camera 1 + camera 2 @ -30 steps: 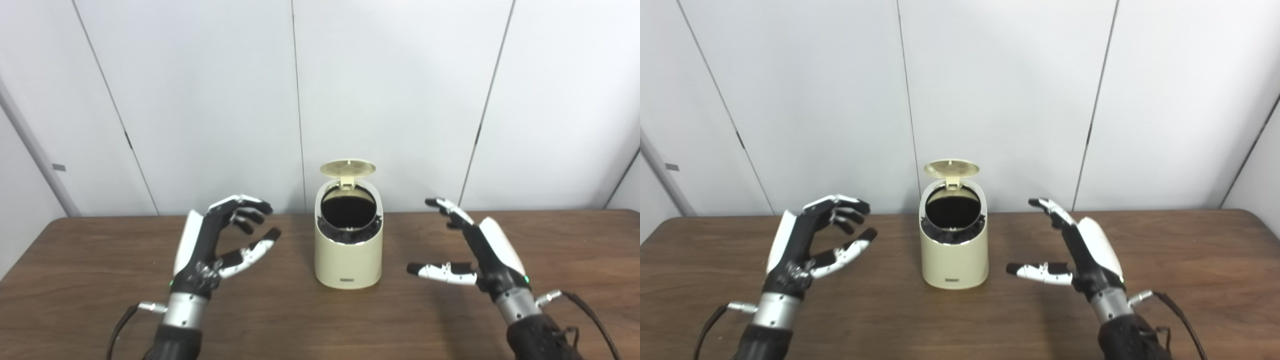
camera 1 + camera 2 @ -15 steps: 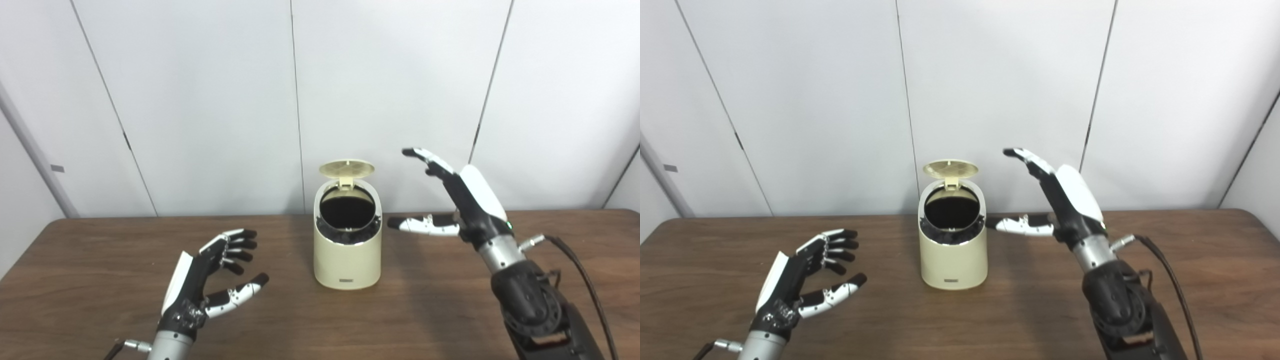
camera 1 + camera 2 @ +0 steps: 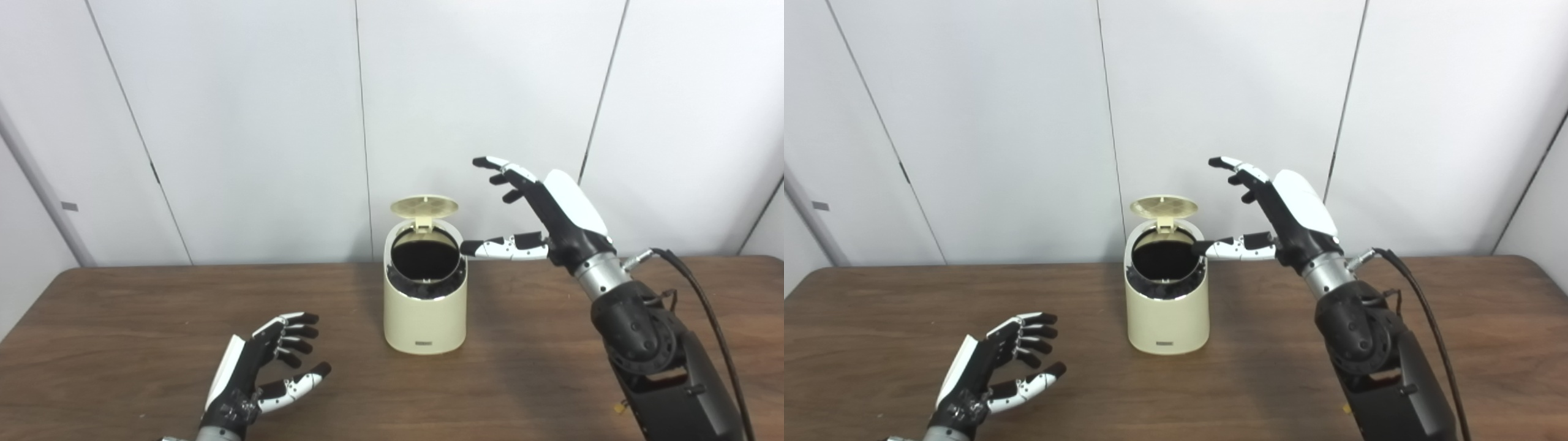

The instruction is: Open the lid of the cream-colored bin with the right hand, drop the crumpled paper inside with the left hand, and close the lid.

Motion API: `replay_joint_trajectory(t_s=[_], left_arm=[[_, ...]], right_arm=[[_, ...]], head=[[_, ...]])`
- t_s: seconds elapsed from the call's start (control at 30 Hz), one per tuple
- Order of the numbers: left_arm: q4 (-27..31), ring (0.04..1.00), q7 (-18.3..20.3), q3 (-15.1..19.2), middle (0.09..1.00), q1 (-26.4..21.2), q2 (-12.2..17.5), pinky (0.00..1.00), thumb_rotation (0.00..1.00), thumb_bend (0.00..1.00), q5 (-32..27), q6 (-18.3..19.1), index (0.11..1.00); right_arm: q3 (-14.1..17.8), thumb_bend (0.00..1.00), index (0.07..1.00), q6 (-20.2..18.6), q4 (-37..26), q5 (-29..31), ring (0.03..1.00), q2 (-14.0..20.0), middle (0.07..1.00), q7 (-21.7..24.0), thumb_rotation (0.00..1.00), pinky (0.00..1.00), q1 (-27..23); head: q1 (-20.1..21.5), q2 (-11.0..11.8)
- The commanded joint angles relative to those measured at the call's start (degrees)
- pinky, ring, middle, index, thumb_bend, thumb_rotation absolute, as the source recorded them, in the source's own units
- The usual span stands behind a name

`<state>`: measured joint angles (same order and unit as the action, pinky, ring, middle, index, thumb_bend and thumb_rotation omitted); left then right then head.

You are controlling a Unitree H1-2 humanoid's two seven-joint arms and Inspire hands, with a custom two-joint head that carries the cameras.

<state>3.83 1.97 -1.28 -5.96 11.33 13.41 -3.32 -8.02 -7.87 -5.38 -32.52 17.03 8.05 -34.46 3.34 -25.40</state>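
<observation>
Behind everything stands a pale panelled wall (image 3: 245, 122) with thin dark seams running down it. Against it sits a dark brown wooden table (image 3: 122, 324) that fills the lower part of both views. At the right, the black right arm (image 3: 649, 355) rises from the bottom edge, with a black cable (image 3: 704, 306) looping off its wrist. Near the middle of the table, close to the far edge, stands the cream-colored bin (image 3: 424, 321), upright, with a dark round opening at its top. Its lid (image 3: 424, 206) is tipped up and back on its rear hinge, well clear of the opening, so the bin is open. What lies inside the dark opening cannot be made out, and no crumpled paper shows on the table. The right hand (image 3: 554, 214) is raised beside the bin's upper right, fingers spread apart and holding nothing; its upper fingers reach out at about the lid's height, to the right of it and apart from it, while its thumb points toward the bin's rim, just beside it. The left hand (image 3: 260, 370) hangs low over the near left part of the table, well apart from the bin, palm turned inward, fingers loosely curled but apart, empty.
</observation>
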Motion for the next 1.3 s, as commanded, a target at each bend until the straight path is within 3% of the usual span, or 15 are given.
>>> replay_joint_trajectory(t_s=[0.0, 0.27, 0.53, 0.83, 1.27], left_arm=[[0.12, 0.640, -0.66, 0.26, 0.694, -0.53, 0.19, 0.55, 0.06, 0.58, -0.30, -2.29, 0.744], [-0.95, 0.632, -0.65, -0.03, 0.684, 0.19, 0.09, 0.54, 0.03, 0.59, 0.10, -2.33, 0.738], [-1.40, 0.629, -0.89, -0.20, 0.681, 0.51, -0.45, 0.54, 0.04, 0.59, 0.07, -2.97, 0.739], [-1.16, 0.626, -0.76, -0.17, 0.683, 0.35, -0.90, 0.53, 0.03, 0.58, 0.04, -2.32, 0.741], [-0.92, 0.629, -0.80, -0.36, 0.679, 0.30, -1.06, 0.54, 0.06, 0.59, 0.55, -2.06, 0.742]], right_arm=[[0.07, 0.64, 0.857, -0.40, -1.69, -0.12, 0.822, 0.61, 0.883, 0.71, 0.39, 0.67, -3.68], [-1.23, 0.65, 0.854, -0.02, -0.67, 0.32, 0.839, 1.13, 0.896, 3.40, 0.37, 0.65, -6.01], [-4.69, 0.67, 0.774, 1.03, 1.54, -2.55, 0.820, 2.61, 0.811, 5.13, 0.55, 0.69, -8.14], [-6.23, 0.65, 0.779, 2.27, 2.15, -1.71, 0.945, 2.42, 0.816, 6.47, 0.54, 0.82, -8.23], [-7.23, 0.65, 0.774, 3.65, -0.38, -2.86, 0.939, 2.58, 0.809, 7.88, 0.51, 0.77, -7.30]], head=[[-0.01, -0.08], [-0.24, -0.16], [-0.48, -0.15], [-0.52, -0.22], [-1.30, -0.88]])
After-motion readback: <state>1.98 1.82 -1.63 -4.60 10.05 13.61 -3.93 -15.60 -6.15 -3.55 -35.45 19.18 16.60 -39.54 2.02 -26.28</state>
